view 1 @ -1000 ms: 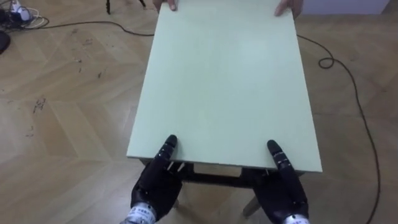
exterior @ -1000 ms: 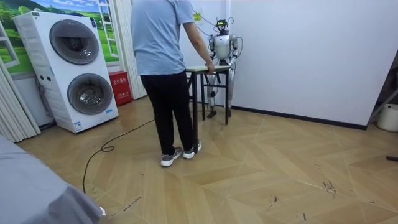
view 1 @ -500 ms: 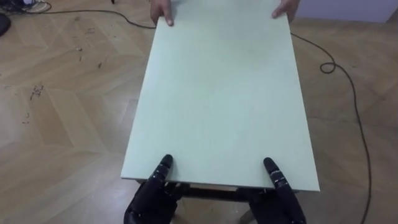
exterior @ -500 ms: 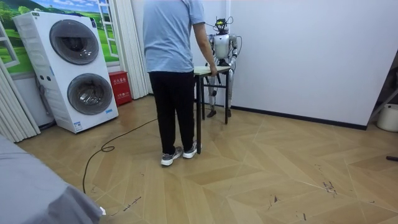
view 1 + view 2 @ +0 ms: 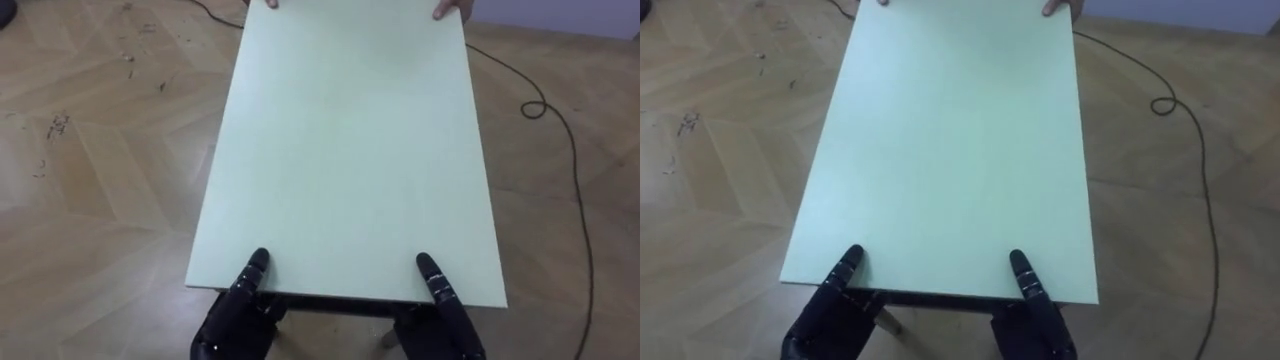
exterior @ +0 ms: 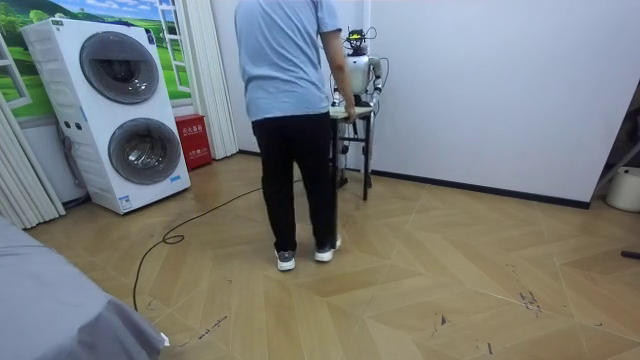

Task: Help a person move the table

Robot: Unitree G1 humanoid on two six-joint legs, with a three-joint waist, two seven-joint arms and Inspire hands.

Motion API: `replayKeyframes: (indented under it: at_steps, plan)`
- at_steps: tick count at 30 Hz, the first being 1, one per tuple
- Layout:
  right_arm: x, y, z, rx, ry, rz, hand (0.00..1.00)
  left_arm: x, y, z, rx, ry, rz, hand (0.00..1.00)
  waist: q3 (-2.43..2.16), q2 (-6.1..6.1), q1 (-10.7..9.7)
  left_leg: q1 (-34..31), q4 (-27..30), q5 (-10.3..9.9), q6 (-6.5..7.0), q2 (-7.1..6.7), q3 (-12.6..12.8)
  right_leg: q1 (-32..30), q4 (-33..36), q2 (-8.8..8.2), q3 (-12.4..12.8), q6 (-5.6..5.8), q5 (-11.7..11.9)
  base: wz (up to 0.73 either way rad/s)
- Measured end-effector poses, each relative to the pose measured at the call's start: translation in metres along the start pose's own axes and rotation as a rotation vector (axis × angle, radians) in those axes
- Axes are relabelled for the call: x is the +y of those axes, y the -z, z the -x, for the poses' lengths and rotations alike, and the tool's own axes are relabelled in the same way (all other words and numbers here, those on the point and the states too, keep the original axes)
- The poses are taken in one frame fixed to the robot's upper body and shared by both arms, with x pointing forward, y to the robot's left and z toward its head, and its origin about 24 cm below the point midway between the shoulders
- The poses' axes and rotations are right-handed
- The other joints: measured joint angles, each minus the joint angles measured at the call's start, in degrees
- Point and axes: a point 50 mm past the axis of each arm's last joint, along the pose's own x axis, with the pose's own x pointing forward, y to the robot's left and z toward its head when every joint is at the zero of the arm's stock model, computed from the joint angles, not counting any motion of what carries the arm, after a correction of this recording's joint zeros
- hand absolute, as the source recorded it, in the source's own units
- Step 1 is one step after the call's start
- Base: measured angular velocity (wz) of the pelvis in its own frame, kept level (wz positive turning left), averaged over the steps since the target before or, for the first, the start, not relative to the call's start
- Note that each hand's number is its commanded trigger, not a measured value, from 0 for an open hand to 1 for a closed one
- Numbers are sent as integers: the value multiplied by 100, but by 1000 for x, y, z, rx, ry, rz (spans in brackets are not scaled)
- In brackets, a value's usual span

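Note:
The pale green table (image 5: 350, 150) stretches away from me, its near edge just above my hands. My left hand (image 5: 235, 315) grips that edge at the left, thumb on top and fingers under the board. My right hand (image 5: 445, 320) holds it the same way at the right. At the far edge, the person's hands (image 5: 448, 10) hold the two corners. In the room view the person (image 6: 290, 100) stands with their back to the camera, holding the table (image 6: 345, 112), and I stand behind it by the white wall.
A dark cable (image 5: 565, 150) snakes over the wooden floor to the right of the table. A stacked washer and dryer (image 6: 120, 110) stands at the room view's left, with a curtain (image 6: 205, 70) and a red box (image 6: 192, 140) beside it.
The person has stepped to the room view's right, toward me, and the table has moved with them. My hands keep their hold on the near edge.

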Motion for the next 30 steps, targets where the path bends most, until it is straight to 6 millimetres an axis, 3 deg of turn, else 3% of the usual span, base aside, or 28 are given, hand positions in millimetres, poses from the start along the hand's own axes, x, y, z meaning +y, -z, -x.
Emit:
replayKeyframes:
  at_steps: [3,7,8,12,16,19,23,30]
  plan:
    - [0,0,0,3,-1,-3,100,-1,-1,0,-5,5,-8,100,-30,47,144,-96,4,26,-20,-16,-184,9,2,-39,-195,-1,-49,36]
    - [2,8,-1,33,-8,-37,100,-1,-5,2,-35,3,-21,100,-61,95,100,-258,44,117,-81,-15,-550,121,7,-112,-660,-28,-211,66]
    - [2,8,-1,35,-8,-34,100,0,-5,3,-34,-2,-20,100,-54,107,83,-293,130,131,-98,9,-548,195,5,-129,-820,-32,-262,75]
    - [0,2,0,25,-1,-8,100,1,-2,3,-19,-7,-9,100,-51,124,50,-416,240,164,-144,47,-544,296,77,-151,-1080,-38,-461,68]
    - [0,-4,1,10,-10,30,100,0,2,2,6,-6,7,100,-42,169,-31,-486,247,246,-186,181,-24,430,131,-211,-1487,-53,-651,59]
    - [3,-10,4,-11,-22,58,100,-2,7,2,13,-4,29,100,-7,303,-173,-592,289,286,-165,208,141,507,138,-260,-1798,-27,-707,56]
    - [6,-10,3,-5,-32,72,100,-2,8,2,21,-4,34,100,-15,385,-110,-550,213,289,-166,183,145,604,137,-288,-1867,1,-723,15]
    - [10,-13,-3,-15,-42,79,100,-5,8,0,11,12,31,100,-14,402,53,-505,174,338,-83,76,205,634,327,-469,-1835,118,-802,18]
